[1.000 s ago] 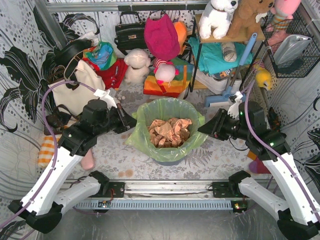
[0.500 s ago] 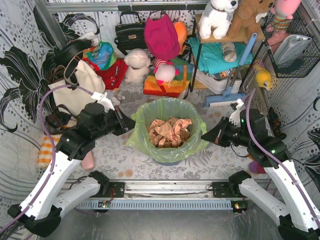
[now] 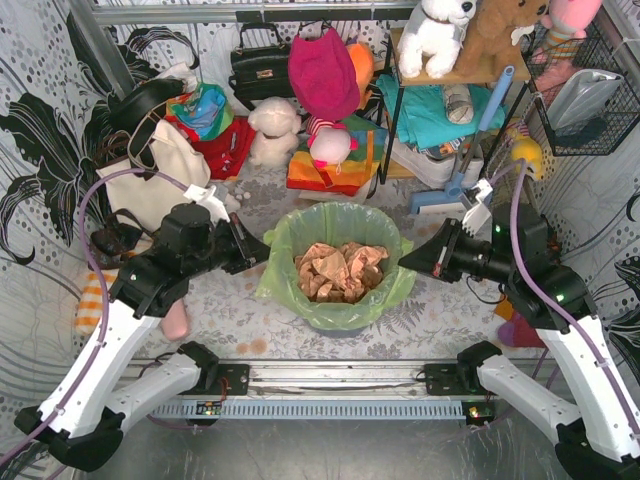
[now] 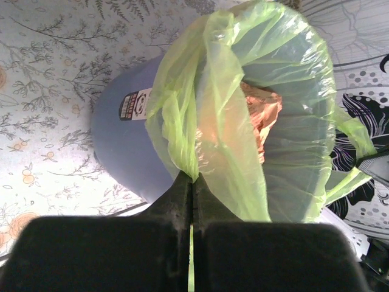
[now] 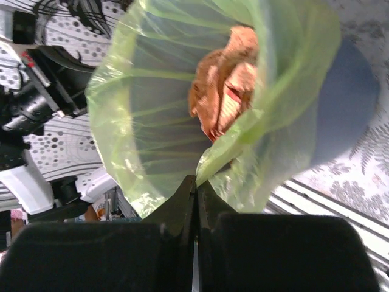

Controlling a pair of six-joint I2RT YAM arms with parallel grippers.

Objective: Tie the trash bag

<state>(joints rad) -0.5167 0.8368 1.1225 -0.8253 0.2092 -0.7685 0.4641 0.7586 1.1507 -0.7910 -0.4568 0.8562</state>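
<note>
Left gripper (image 4: 191, 180) and right gripper (image 5: 196, 184) are each pinching the trash bag (image 3: 283, 278) rim at their tips. It's sitting open in the bin (image 4: 118, 146), no knot yet.

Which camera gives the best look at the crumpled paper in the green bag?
The top external view: it looks down on the whole paper pile inside the trash bag. Both wrist views catch only part of it through the bag's mouth.

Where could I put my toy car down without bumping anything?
Bare flowery tabletop lies between the bin and the metal rail, on the bin's near left and near right. Behind the bin it's crowded with stuffed toys and bags.
</note>
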